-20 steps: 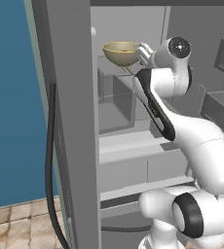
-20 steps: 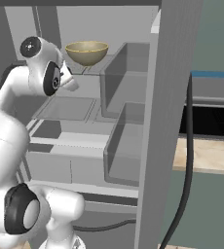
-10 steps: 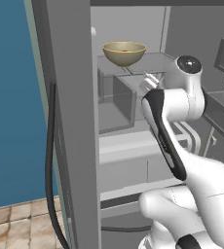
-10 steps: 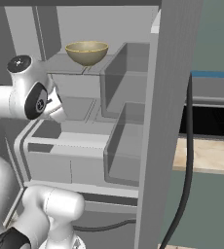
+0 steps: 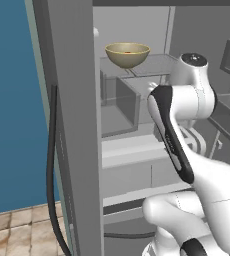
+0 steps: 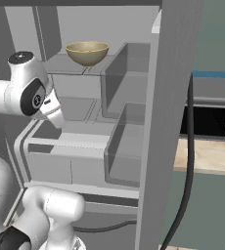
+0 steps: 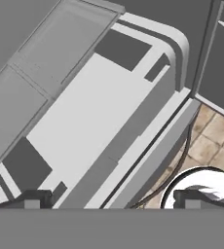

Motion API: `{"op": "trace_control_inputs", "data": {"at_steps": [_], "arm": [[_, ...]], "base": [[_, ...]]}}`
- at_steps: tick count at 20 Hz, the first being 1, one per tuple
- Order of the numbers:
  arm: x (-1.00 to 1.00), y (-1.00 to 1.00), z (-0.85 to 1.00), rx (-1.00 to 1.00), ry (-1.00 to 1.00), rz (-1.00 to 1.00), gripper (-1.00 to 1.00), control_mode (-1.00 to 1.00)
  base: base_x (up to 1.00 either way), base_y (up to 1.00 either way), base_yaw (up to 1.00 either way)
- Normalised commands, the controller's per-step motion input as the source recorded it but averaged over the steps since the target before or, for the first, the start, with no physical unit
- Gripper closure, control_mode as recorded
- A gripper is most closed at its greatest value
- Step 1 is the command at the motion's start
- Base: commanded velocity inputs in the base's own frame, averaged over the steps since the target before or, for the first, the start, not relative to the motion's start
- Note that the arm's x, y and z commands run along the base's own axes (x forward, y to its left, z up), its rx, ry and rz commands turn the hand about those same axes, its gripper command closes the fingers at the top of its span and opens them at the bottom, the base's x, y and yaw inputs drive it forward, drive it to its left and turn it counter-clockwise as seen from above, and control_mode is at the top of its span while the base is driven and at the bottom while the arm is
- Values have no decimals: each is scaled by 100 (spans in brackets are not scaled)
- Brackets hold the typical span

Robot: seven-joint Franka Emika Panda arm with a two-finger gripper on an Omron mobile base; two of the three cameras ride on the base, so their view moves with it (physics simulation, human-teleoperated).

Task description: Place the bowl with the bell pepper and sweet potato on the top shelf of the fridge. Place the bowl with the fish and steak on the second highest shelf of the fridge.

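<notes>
Here, a rigid, probably light and slick bowl (image 5: 127, 54) sits at twelve o'clock on the fridge's top shelf (image 5: 157, 66); best pinched at its rim. Hand (image 7: 111, 199) spread wide, empty.

- Bowl (image 5: 127, 54) (image 6: 87, 52): 1 tan, round, deep bowl with a thin rim.
- Pose: upright, mouth facing up, base flat on the shelf surface.
- Contents: a small reddish patch shows inside, just below the rim, in the left base view; the item cannot be identified.
- Location: on the top shelf (image 5: 154, 66) (image 6: 60, 64) of the open fridge, above the clear bins.
- State: standing free, with nothing touching it.
</notes>
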Motion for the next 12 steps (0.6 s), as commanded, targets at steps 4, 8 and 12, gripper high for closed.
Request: {"op": "trace_control_inputs", "data": {"at_steps": [4, 8, 12], "arm": [[-25, 3, -6, -1, 3, 0, -100, 100], [0, 0, 0, 0, 0, 0, -100, 100], [0, 0, 0, 0, 0, 0, -100, 100]], "base": [[-75, 7, 0], [-100, 1, 0], [-100, 0, 0]]}}
